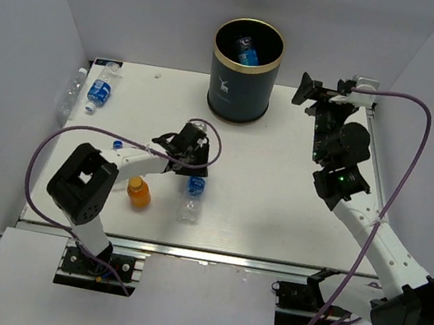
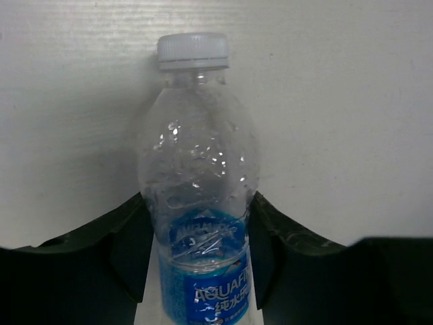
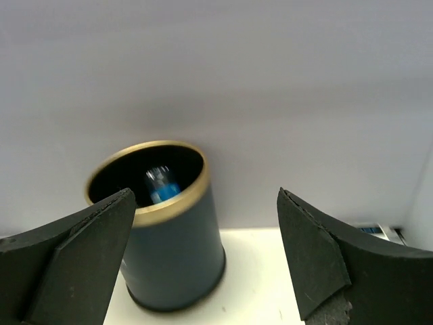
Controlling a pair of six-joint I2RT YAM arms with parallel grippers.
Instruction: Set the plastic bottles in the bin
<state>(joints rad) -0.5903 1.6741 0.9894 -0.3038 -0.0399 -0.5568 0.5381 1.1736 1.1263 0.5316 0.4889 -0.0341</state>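
The left gripper (image 2: 199, 203) is clasping a clear water bottle (image 2: 199, 135) at its blue label. One finger is pressing on each side, and the pale cap is pointing away from the wrist. From the top camera, this bottle is sitting left of the middle of the white table (image 1: 275, 214), stretching toward 6 o'clock from the gripper. Whether it is resting on the surface or lifted off it cannot be told.

The orange bottle (image 1: 139, 192) is standing just beside it at 9 o'clock, apart from the fingers. Two more clear bottles (image 1: 98, 89) are lying at the table's 10 o'clock corner, one of them against the wall.

The bin (image 1: 241, 91) is standing at 12 o'clock, by the far edge, with a blue-labelled bottle (image 1: 246, 51) lying inside it.

The right gripper (image 3: 205, 203) is hanging at 3 o'clock from the bin, facing it. Its fingers are spread wide and are gripping nothing.
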